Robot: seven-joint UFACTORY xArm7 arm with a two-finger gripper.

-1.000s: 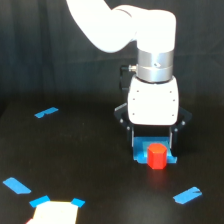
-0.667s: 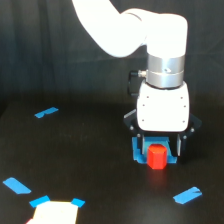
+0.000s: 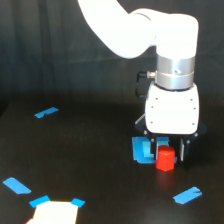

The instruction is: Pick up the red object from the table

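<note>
The red object (image 3: pixel 165 159) is a small bright red-orange block standing on the black table (image 3: pixel 90 160). A flat blue square patch (image 3: pixel 142 150) lies just to its left in the exterior view. My gripper (image 3: pixel 168 151) hangs from the white arm straight above the block. Its dark fingers (image 3: pixel 184 150) reach down on either side of the block. A small gap shows on the block's right side, so the jaws look open around it. The block's top is in plain view below the gripper body.
Blue tape strips lie on the table at the back left (image 3: pixel 46 112), the front left (image 3: pixel 16 185) and the front right (image 3: pixel 187 195). A pale patch (image 3: pixel 54 212) with blue corners sits at the bottom left edge.
The arm has shifted toward the exterior view's right and come lower. The fingers now straddle the red block, which has shifted a little to the right.
</note>
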